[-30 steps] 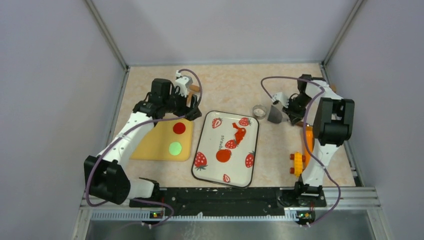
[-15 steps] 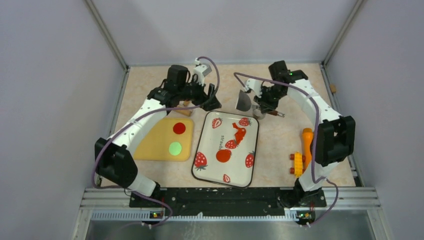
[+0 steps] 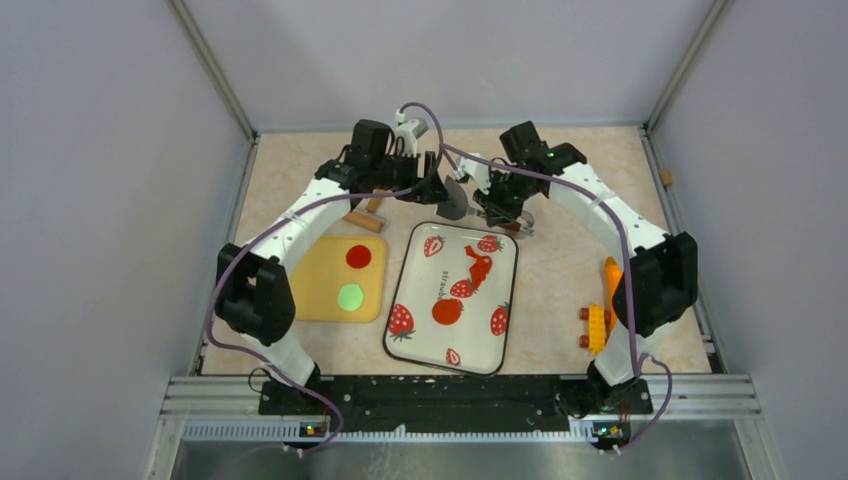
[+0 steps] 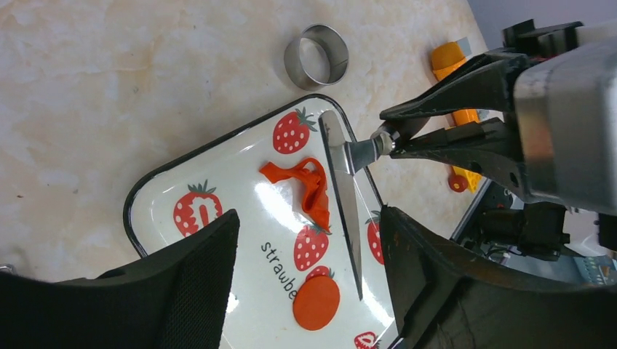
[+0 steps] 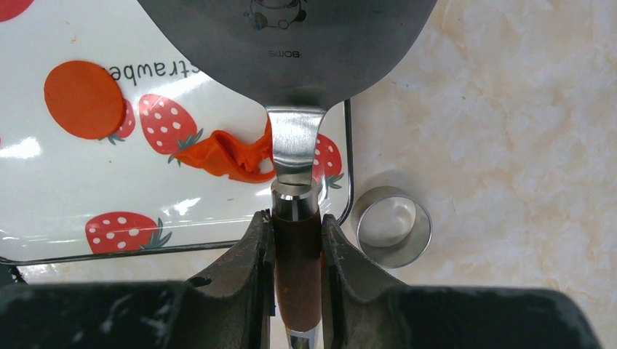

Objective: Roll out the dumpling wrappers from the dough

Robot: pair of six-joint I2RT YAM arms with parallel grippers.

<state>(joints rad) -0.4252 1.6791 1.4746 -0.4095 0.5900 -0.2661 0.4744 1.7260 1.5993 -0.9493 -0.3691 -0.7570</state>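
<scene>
Dough scrap (image 4: 316, 196), a ragged orange-red ribbon, lies in the upper part of the strawberry tray (image 3: 475, 338), with a neat orange-red wrapper (image 4: 316, 304) lower down on the same tray. A red wrapper (image 3: 358, 256) and a green wrapper (image 3: 350, 296) sit apart on the yellow board (image 3: 305, 295) to the tray's left. Above the scrap hangs the steel spatula (image 5: 291, 36). The right gripper (image 5: 297, 222) is clamped tight on its reddish wooden handle. The left gripper (image 4: 309, 217) hovers with jaws wide apart and nothing in them, and in its wrist view the blade shows edge-on between its fingers. Crowding looks like the main danger: both arms meet at top centre of the overhead view, so a careless move could knock the blade against a left finger. Pushed too flat, the blade might smear or tear the thin scrap, or slide on and nick the finished disc. The ring cutter (image 4: 316, 54), just off the tray's corner, could be bumped away.
</scene>
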